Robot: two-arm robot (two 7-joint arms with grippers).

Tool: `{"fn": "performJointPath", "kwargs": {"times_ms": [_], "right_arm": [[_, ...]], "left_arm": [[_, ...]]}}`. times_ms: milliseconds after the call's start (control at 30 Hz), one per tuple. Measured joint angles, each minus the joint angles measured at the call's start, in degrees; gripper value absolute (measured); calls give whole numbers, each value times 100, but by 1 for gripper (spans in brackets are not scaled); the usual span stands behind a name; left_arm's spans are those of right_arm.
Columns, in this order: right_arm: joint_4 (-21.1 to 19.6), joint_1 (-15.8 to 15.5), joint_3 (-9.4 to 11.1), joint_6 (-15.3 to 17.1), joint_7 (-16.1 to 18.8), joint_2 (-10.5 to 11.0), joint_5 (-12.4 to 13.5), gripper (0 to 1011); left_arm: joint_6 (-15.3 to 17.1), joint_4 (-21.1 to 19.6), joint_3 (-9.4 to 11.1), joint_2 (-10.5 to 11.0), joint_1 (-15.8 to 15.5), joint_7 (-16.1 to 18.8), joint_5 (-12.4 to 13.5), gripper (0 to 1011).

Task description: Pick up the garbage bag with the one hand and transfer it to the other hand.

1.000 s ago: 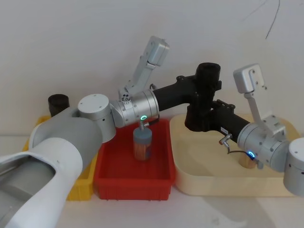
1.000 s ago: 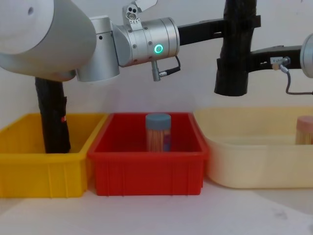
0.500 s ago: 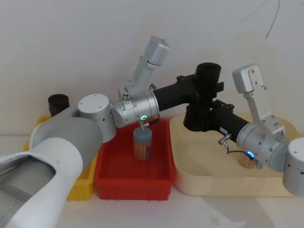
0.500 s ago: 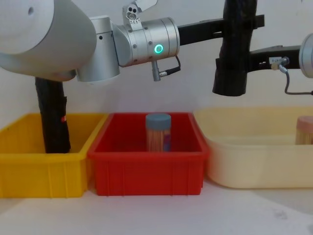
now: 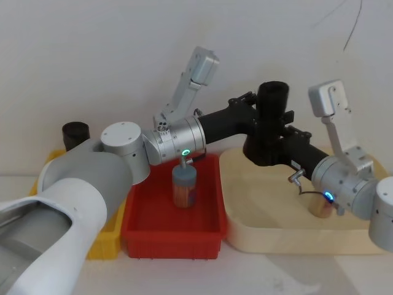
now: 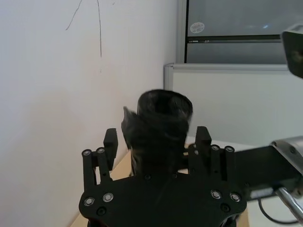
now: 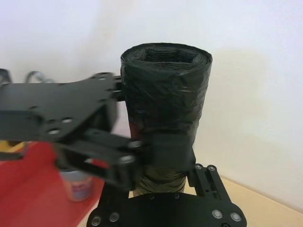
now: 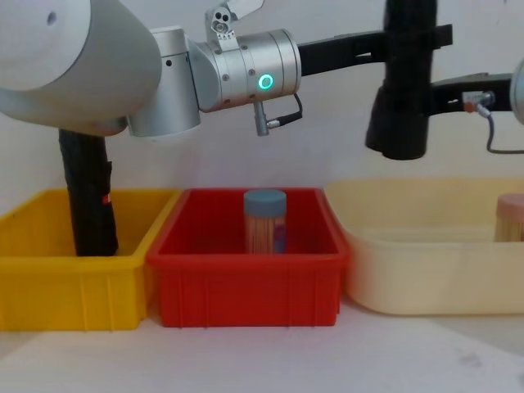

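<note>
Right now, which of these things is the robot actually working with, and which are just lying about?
In the job: tall black crinkly roll of garbage bags; left tool on the green-ringed arm; right tool on the blue-ringed arm.
Lying about: slimmer black roll in the yellow plastic bin; blue-lidded jar of wooden sticks in the red plastic bin; another jar in the cream tray.
</note>
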Motion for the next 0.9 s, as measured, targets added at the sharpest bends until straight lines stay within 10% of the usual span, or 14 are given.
{"fn": "performJointPath", "kwargs": {"times_ms": [633, 900], "right_arm": [[426, 248, 462, 322, -804, -52, -271, 589], [620, 372, 612, 440, -1016, -56, -387, 813]], "left_arm": [[0, 0, 0, 0, 0, 1, -2, 1002], [0, 0, 0, 0, 0, 1, -2, 1001]]}}
